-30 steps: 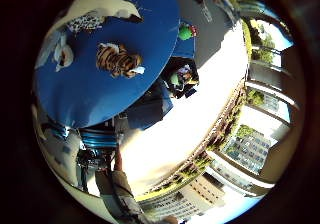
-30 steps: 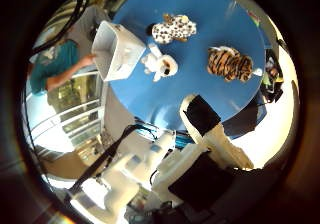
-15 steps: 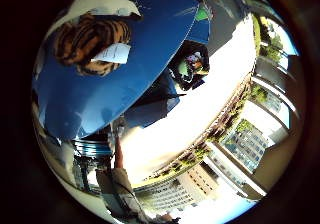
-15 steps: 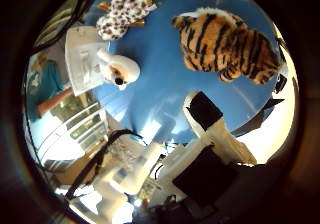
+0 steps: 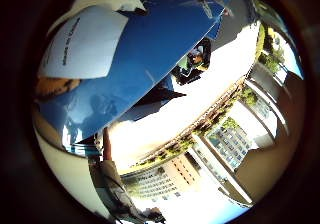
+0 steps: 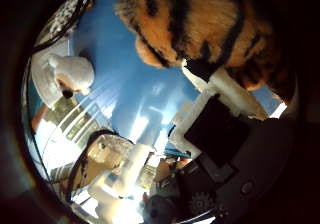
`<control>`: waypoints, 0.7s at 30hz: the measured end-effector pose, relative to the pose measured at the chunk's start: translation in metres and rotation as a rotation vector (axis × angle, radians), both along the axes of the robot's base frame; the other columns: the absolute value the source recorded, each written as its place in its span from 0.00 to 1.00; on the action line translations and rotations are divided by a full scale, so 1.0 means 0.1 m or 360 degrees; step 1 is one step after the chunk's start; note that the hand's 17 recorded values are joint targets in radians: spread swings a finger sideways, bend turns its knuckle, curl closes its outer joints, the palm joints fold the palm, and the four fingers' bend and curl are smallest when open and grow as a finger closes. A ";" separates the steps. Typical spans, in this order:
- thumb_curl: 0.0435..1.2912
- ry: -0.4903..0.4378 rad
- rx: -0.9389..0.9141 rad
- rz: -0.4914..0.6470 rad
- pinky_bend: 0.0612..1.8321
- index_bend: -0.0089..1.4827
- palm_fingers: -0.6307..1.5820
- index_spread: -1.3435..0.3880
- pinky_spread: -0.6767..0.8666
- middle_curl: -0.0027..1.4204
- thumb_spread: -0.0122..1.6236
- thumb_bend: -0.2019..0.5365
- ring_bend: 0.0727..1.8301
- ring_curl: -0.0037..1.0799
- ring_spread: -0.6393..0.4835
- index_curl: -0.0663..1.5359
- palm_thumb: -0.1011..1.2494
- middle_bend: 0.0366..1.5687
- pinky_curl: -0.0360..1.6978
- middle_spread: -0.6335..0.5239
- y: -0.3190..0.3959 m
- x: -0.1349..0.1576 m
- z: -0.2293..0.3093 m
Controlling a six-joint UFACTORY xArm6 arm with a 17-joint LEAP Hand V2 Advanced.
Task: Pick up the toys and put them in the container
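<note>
Looming far larger than before, the orange-and-black striped plush tiger (image 6: 200, 29) is filling the palm's view on the round blue table (image 6: 125, 109); the white-and-black hand (image 6: 220, 129) is touching it, grip impossible to judge.

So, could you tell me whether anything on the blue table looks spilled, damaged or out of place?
Nothing stands out. The tiger toy lies on the blue table, close under the hand; the white toy sits beside the container. No spills or damage show.
</note>
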State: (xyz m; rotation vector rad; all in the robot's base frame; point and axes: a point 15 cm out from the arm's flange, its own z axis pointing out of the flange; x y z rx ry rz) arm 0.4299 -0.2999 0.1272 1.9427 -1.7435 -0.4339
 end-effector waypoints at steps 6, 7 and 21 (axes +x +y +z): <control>0.35 -0.0018 0.0032 0.0004 0.63 0.14 0.75 0.56 0.68 0.50 0.66 0.29 0.68 0.60 0.61 0.11 0.73 0.54 0.17 0.39 -0.03 -0.02 0.06; 0.36 -0.0028 0.0042 -0.0004 0.65 0.14 0.75 0.55 0.67 0.51 0.66 0.29 0.69 0.60 0.61 0.10 0.74 0.55 0.17 0.38 -0.03 -0.03 0.07; 0.50 -0.0156 0.0258 -0.0147 0.86 0.41 0.71 0.30 0.55 0.72 0.69 0.26 0.75 0.72 0.49 0.03 0.82 0.68 0.31 0.32 0.25 -0.44 1.36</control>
